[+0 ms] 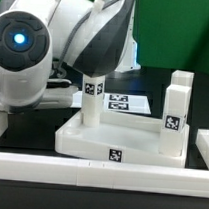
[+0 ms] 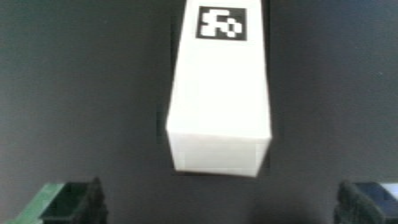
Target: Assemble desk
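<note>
The white desk tabletop [image 1: 100,140] lies in the middle of the dark table, a marker on its front rim. One white leg [image 1: 91,98] stands upright on its left part. Two more legs [image 1: 172,119] [image 1: 183,85] stand at its right end. In the wrist view a fourth white leg [image 2: 226,95] lies lengthwise on the dark surface, its marker at the far end and its blank end face nearest the camera. My gripper [image 2: 217,205] is open. Its dark fingertips [image 2: 64,203] stand wide apart on either side of that near end, short of touching it. Nothing is held.
The robot's white arm [image 1: 41,49] fills the exterior view's left and hides what lies behind it. The marker board [image 1: 129,102] lies flat behind the tabletop. A long white border rail [image 1: 98,173] runs along the front, with another [image 1: 204,149] at the right.
</note>
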Robot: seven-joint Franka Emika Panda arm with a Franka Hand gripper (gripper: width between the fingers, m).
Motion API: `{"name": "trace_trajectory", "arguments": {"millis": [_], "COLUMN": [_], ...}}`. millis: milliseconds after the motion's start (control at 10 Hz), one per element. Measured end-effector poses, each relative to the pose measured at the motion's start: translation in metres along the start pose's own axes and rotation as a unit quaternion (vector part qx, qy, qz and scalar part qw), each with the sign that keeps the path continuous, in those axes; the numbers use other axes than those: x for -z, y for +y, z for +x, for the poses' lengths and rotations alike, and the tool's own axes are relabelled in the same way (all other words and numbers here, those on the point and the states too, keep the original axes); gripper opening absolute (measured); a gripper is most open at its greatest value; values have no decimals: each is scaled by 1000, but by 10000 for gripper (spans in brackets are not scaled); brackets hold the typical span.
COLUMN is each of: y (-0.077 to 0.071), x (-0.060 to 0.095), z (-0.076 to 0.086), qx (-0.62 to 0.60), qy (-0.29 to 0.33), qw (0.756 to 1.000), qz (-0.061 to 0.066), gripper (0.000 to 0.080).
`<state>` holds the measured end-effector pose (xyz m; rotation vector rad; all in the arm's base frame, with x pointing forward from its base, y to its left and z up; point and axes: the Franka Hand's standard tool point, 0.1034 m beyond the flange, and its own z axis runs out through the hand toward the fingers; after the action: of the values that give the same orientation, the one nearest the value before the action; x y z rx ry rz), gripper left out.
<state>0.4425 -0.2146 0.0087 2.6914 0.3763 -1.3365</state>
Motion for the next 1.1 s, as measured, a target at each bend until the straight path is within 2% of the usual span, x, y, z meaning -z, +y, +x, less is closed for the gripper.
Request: {"name": "trace_trajectory", "arguments": {"millis": [200, 500, 700, 900, 1000, 1100], "y": [3, 4, 5, 2, -1, -4], "x": [-7, -9, -17, -18, -19, -21], "z": [-6, -5, -3, -2, -5, -10], "qx": [3, 2, 1, 2, 2, 3], "qy": [3, 1, 4, -1, -16, -57], "qw": [1000, 1000, 1000, 1000, 1000, 998], "qz": [5, 5, -1, -3, 1, 8], "gripper": [649, 649, 649, 649, 649, 649]}}
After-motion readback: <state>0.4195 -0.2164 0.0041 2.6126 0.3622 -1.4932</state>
